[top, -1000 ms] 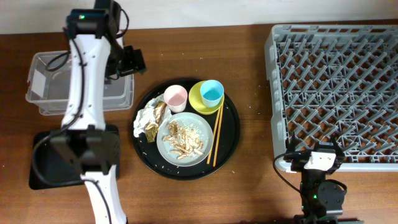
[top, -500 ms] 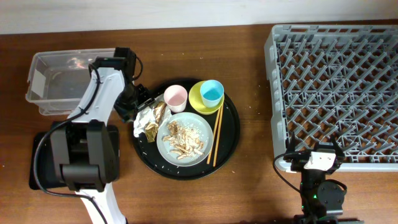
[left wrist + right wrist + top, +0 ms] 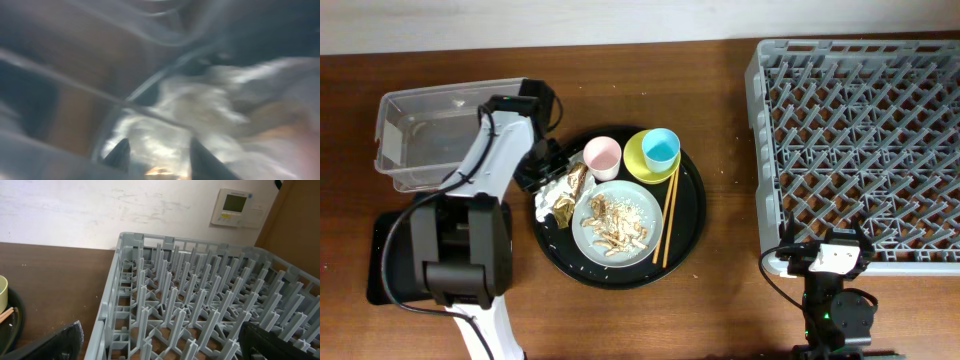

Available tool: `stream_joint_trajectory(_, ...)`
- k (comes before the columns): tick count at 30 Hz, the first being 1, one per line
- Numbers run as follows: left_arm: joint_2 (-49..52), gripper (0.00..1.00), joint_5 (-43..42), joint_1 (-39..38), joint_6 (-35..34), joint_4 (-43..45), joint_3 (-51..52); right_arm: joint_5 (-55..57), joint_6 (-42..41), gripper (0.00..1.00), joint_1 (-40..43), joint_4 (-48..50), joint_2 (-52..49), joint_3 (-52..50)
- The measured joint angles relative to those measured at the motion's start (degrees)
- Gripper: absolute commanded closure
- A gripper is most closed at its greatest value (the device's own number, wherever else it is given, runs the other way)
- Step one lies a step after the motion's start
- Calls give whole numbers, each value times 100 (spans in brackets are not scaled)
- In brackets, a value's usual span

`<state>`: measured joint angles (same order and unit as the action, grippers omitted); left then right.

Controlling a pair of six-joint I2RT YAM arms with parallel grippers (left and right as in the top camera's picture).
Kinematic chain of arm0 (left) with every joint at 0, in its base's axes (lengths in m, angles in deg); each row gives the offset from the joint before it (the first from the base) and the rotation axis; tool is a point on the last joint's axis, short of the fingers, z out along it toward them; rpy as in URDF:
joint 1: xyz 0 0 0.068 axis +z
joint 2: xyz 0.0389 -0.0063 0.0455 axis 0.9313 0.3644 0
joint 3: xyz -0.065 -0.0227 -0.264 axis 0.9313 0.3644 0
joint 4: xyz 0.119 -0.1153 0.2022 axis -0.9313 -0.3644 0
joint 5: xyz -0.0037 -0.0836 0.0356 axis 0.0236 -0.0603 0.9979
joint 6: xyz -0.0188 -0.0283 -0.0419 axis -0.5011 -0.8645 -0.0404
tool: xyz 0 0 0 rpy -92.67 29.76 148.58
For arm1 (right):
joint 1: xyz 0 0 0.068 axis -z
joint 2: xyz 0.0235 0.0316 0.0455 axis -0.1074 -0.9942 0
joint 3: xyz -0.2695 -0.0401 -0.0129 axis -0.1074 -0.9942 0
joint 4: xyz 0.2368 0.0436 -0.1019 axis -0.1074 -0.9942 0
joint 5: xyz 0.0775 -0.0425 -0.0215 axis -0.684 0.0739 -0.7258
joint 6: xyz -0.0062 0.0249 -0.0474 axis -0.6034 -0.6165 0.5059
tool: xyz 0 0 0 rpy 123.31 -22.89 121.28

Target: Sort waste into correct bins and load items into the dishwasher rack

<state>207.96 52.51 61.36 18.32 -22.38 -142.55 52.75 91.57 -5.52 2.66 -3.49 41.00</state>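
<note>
My left gripper is low over the left rim of the round black tray. Its jaws straddle the crumpled white napkin. The left wrist view is blurred: the two dark fingertips stand partly apart with the napkin between them, and I cannot see whether they press it. The brown-gold wrapper lies against the napkin. Food scraps cover the grey plate. The pink cup, the blue cup in the yellow bowl, and the chopsticks are on the tray. My right gripper is wide open and faces the dishwasher rack.
The clear tub sits at the back left, just behind the left arm. The shallow black tray lies at the front left under that arm's base. The grey rack fills the right side, with the right arm at its front edge.
The left arm swung from over the clear tub down to the tray's left rim. Its jaws narrowed around the napkin. The right arm stayed still.
</note>
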Motion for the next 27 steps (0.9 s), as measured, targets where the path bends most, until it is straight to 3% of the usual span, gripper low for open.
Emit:
stream_joint_trajectory(8,15,63,603,564,1095,190,13,0,4,2,0,0,0,0)
stream_joint_trajectory(11,17,63,782,597,1200,529,22,0,0,2,0,0,0,0)
stream_joint_trajectory(12,17,69,802,627,1204,520,22,0,2,2,0,0,0,0)
stream_joint_trajectory(17,-173,64,866,807,1244,-166,-22,0,0,2,0,0,0,0)
stream_joint_trajectory(18,-608,95,863,809,1252,-205,-96,0,-2,2,0,0,0,0)
stream_joint_trajectory(19,-1128,99,885,883,1259,-81,-179,0,0,2,0,0,0,0)
stream_joint_trajectory(22,-1971,99,1176,1718,1244,791,-444,2,0,2,0,0,0,0)
stream_joint_trajectory(27,-1021,99,1342,2555,1244,1147,-435,0,0,2,2,0,0,0)
